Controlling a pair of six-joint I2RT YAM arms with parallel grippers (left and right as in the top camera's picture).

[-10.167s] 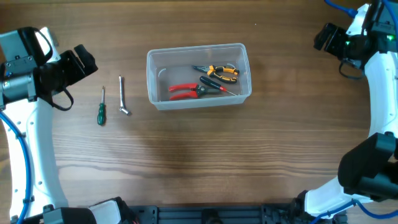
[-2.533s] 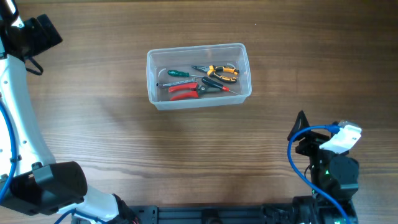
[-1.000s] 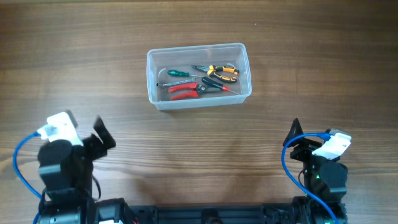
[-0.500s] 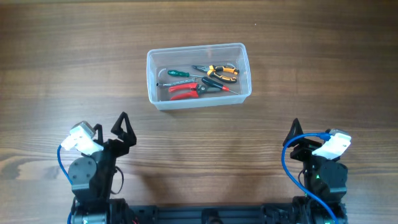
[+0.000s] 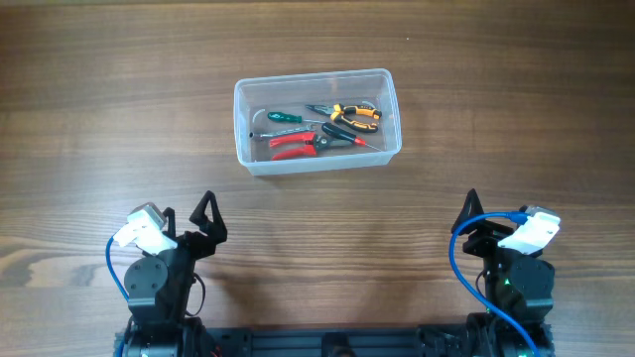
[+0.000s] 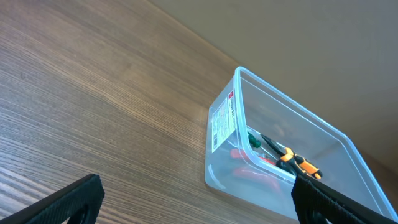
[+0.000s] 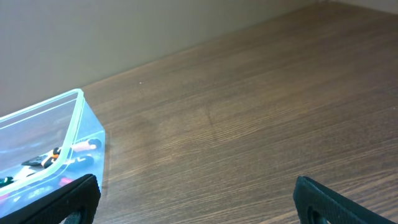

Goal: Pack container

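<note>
**Left arm tucks in at the near edge, tub holds the tools**

Since half a second ago the left arm has drawn a little further in toward its base, and the left gripper (image 6: 198,199) now sits at the near-left edge of the table (image 5: 496,119). The right gripper (image 7: 196,200) has not shifted and mirrors it at the near-right edge. Both are well apart from the container (image 5: 317,159).

Each wrist view shows its own fingertips spread wide at the bottom corners of the frame. Both pincers are released and carry nothing.

The container stands upright on the far middle of the table, unmoved. Inside it lie red-handled pliers (image 5: 294,146), orange-and-black pliers (image 5: 354,113), a green-handled screwdriver (image 5: 285,117) and a dark-handled tool (image 5: 342,135), all loosely overlapping on the bottom. From the left wrist a white label (image 6: 222,122) shows on the tub's short end wall.
</note>
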